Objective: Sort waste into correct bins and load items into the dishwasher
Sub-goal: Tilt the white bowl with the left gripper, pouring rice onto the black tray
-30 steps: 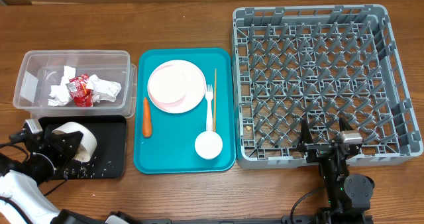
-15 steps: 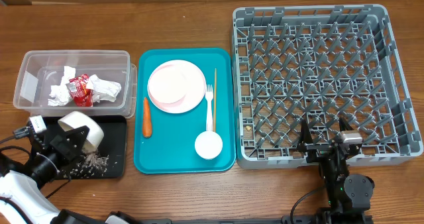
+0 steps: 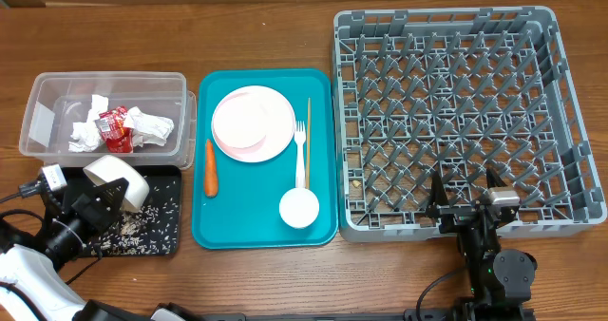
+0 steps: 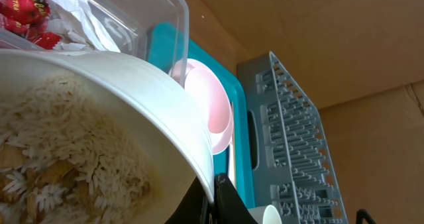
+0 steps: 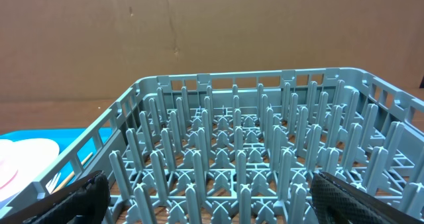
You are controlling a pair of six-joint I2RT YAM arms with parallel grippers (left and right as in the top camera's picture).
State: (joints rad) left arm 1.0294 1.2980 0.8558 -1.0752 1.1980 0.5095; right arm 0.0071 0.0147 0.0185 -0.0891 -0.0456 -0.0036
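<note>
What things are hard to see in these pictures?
- Black tray, overhead: the left arm and tilted bowl cover its left part.
- Yellowish speck in the rack, overhead: too small to identify.
- Cup, left wrist view: cut off by the bottom edge.
- Plate, right wrist view: cut off by the left edge.

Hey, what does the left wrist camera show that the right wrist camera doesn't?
Only the left wrist view shows the left gripper shut on the rim of a white bowl with pale scraps inside. It also shows the clear tub holding a red wrapper and napkins. Only the right wrist view shows the right gripper, which is open. Both show the grey rack, the pink plate and the teal tray.
</note>
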